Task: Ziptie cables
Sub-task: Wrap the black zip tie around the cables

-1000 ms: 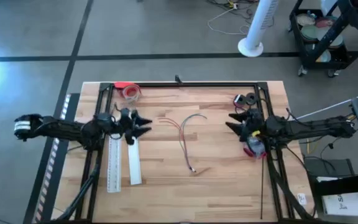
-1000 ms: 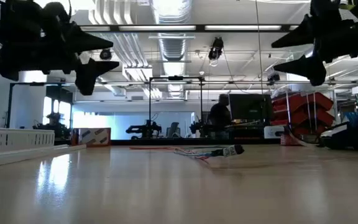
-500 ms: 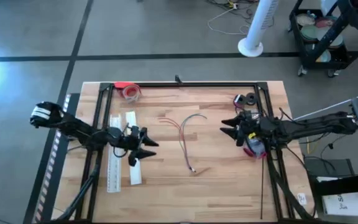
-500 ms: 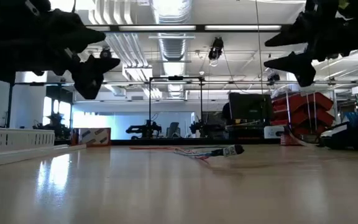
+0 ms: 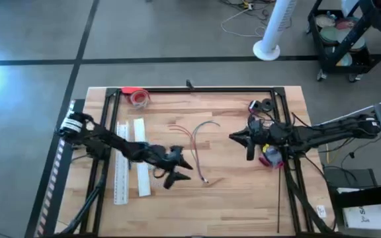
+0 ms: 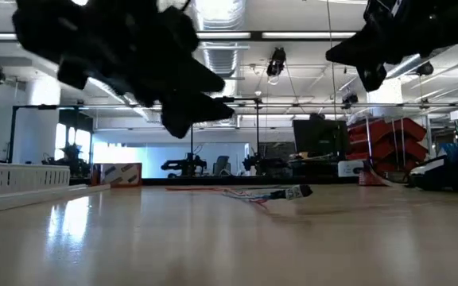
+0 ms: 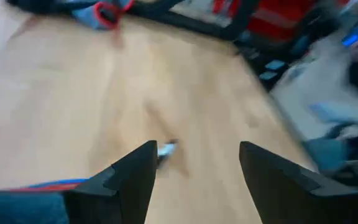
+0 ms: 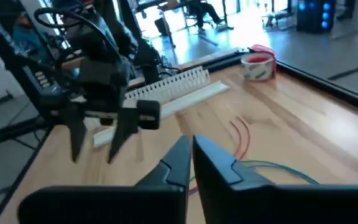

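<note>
Cables [image 5: 200, 147] lie loose near the centre of the table [image 5: 230, 192], curved, connector end [image 6: 294, 191] toward the front; nothing touches them. Left gripper [image 5: 180, 170] is just left of the connector end, above the wood, fingers [image 7: 129, 180] spread wide apart. Right gripper [image 5: 237, 141] is right of the cables, raised clear of the table, fingers [image 8: 173, 165] pressed together; white strips [image 5: 131, 165] lie at left.
</note>
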